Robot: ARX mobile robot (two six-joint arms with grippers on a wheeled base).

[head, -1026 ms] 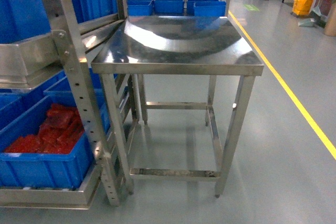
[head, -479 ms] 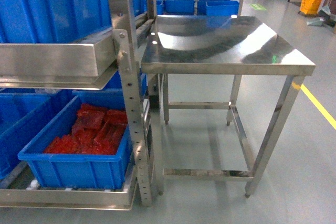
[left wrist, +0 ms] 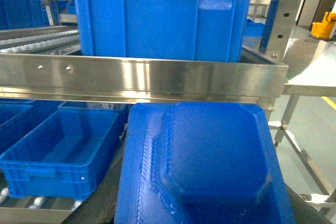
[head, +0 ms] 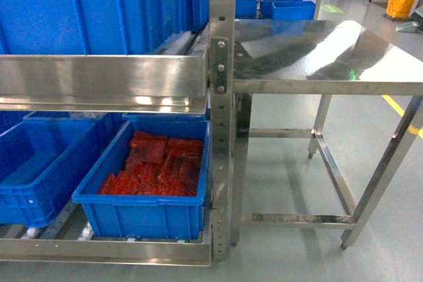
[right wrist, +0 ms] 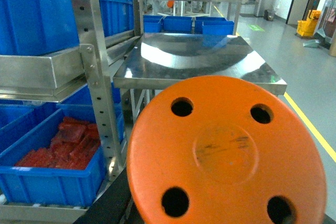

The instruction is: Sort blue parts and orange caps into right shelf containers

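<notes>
Orange disc [right wrist: 226, 153] fills my right wrist view, blue moulded part [left wrist: 207, 166] my left.
Each gripper holds its object.

No legible text, label, brand, number or sign is found in any view. The blue crates [head: 142, 193], the shelf rail [head: 99, 84] and the steel bench [head: 317, 64] are seen to carry no readable markings.

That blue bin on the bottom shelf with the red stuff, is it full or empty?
Partly full. The blue bin holds a heap of red pieces below its rim.
</notes>
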